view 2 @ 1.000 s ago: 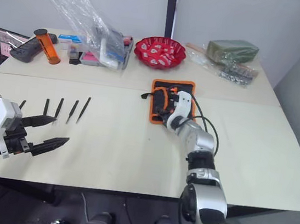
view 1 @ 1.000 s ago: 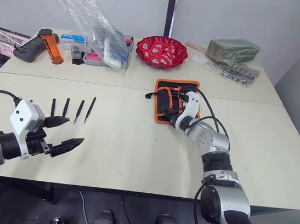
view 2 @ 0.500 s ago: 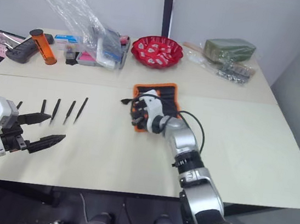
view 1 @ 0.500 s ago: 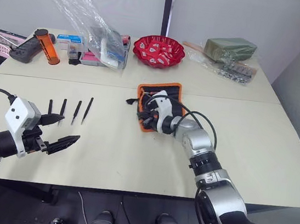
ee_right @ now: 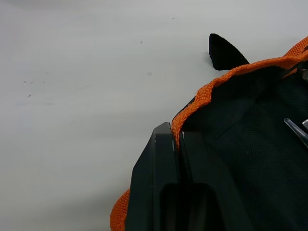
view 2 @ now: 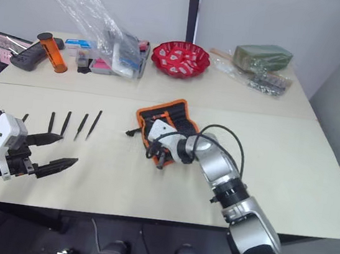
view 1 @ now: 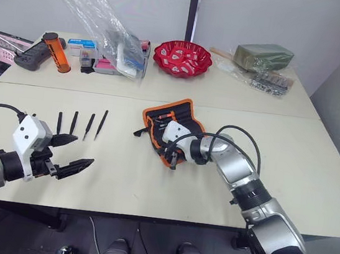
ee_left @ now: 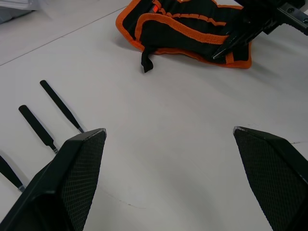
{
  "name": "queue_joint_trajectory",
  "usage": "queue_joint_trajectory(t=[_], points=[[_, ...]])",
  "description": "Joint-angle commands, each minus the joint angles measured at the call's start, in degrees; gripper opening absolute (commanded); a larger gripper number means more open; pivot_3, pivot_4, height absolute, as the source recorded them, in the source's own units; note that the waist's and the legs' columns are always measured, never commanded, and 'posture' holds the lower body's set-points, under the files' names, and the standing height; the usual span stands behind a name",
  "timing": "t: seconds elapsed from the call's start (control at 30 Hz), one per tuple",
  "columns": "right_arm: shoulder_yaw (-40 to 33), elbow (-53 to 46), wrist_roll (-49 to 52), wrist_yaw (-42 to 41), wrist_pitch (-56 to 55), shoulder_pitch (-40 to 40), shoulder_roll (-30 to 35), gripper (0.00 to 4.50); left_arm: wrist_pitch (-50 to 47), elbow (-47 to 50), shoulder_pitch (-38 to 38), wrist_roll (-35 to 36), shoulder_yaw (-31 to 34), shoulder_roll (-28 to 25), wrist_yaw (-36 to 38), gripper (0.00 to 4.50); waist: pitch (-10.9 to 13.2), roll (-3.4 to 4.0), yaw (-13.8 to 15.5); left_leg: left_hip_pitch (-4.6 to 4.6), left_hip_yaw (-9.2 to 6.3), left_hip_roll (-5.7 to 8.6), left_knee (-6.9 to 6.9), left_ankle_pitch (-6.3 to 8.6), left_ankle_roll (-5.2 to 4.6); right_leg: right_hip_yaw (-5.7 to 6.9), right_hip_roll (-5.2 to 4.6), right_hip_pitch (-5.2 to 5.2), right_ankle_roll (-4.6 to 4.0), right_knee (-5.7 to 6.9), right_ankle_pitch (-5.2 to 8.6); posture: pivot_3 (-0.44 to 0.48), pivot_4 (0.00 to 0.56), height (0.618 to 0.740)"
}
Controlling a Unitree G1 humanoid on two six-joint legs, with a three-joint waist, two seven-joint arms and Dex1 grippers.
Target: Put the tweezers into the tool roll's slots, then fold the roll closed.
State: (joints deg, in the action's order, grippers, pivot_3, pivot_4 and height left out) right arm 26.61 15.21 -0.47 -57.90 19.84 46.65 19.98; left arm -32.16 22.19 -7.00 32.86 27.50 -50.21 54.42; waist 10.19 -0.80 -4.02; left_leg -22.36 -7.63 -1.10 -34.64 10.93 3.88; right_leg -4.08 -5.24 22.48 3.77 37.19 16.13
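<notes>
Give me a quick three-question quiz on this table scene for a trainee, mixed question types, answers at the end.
1. True or false: the right gripper is clamped on the orange edge of the tool roll.
2. How many tweezers lie in the row near the left gripper in the left eye view?
3. The left gripper is: A) open over bare table, B) shut on a tweezer, C) holding the red bowl.

Key: 1 true; 2 four; 3 A.
</notes>
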Motion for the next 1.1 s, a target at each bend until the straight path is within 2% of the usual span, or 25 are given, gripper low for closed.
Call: queue_joint_trajectory(t=[0.03, 0.13, 0.27, 0.4, 0.5, 0.7, 0.83, 0.93, 1.1], points=[[1.0, -4.5, -1.3, -4.0, -2.1, 0.1, 3.0, 0.03, 0.1, 1.4, 2.2, 1.0, -0.9, -1.2, 0.5, 4.5, 0.0, 0.0, 0.1, -0.01, 0.0, 0.01, -0.01, 0.0, 0.0, 0.0, 0.0, 0.0, 0.0, 0.0, 0.0, 0.0, 0.15, 0.74], [1.3, -6.0, -1.9, -5.7, -2.2, -0.6, 5.1, 0.03, -1.2, 2.5, 3.6, 2.6, -1.9, -1.2, 0.6, 4.5, 0.0, -0.03, 0.2, -0.03, 0.0, 0.02, -0.07, 0.0, 0.0, 0.0, -0.02, -0.03, 0.01, -0.02, 0.0, 0.0, 0.15, 0.74], [-1.7, -10.4, 0.4, -8.4, 0.0, -2.6, 9.5, 0.03, -0.5, 3.0, 6.7, 3.0, -5.1, -1.6, 2.4, 4.5, 0.0, -0.04, 0.5, -0.05, 0.0, 0.02, -0.08, 0.0, 0.0, 0.01, -0.03, -0.04, 0.01, -0.02, 0.0, 0.0, 0.15, 0.74], [-3.8, -12.9, 2.1, -8.5, 2.0, -4.1, 11.0, 0.03, 0.4, 1.1, 10.0, 2.3, -8.3, -2.1, 4.2, 4.5, 0.0, -0.05, 0.5, -0.04, 0.0, 0.03, -0.1, 0.0, 0.0, 0.01, -0.02, -0.05, 0.01, -0.04, 0.0, 0.0, 0.15, 0.74], [-4.1, -13.8, 1.2, -6.6, 0.9, -5.5, 10.9, 0.03, 4.7, -3.4, 15.9, -2.4, -16.1, -1.8, 7.0, 4.5, 0.0, -0.05, 0.4, -0.02, -0.01, 0.02, -0.08, 0.0, 0.0, 0.02, -0.01, -0.06, 0.01, -0.03, 0.0, 0.0, 0.15, 0.74], [-3.9, -14.4, -0.5, -4.3, 1.7, -6.9, 11.2, 0.03, 18.4, -21.0, 34.1, -14.9, -31.5, 3.4, 13.0, 4.5, 0.0, -0.08, 1.2, -0.08, -0.01, 0.07, -0.21, 0.0, 0.0, 0.04, -0.02, -0.1, 0.02, -0.04, -0.01, 0.0, 0.15, 0.74], [-4.0, -14.6, -0.8, -4.0, 3.5, -7.5, 11.5, 0.03, 37.6, -40.7, 46.1, -28.9, -41.2, 7.2, 14.3, 4.5, 0.0, -0.08, 1.4, -0.11, -0.01, 0.08, -0.22, -0.01, 0.0, 0.05, -0.02, -0.08, 0.02, -0.06, -0.01, 0.0, 0.15, 0.74], [-3.8, -15.4, -0.7, -3.8, 4.0, -7.7, 11.5, 0.03, 48.6, -56.6, 56.1, -33.4, -44.5, 12.4, 15.3, 4.5, 0.0, -0.09, 1.5, -0.14, -0.03, 0.1, -0.26, -0.01, -0.01, 0.08, -0.02, -0.09, 0.03, -0.07, -0.01, 0.0, 0.15, 0.74], [-4.4, -17.0, -0.3, -3.2, 5.5, -8.5, 11.6, 0.03, 58.1, -73.0, 67.1, -36.8, -45.6, 17.4, 17.2, 4.5, 0.0, -0.1, 1.3, -0.5, -0.08, 0.12, -0.4, -0.02, -0.02, 0.11, -0.04, 0.21, 0.08, -0.03, -0.01, 0.0, 0.15, 0.74]])
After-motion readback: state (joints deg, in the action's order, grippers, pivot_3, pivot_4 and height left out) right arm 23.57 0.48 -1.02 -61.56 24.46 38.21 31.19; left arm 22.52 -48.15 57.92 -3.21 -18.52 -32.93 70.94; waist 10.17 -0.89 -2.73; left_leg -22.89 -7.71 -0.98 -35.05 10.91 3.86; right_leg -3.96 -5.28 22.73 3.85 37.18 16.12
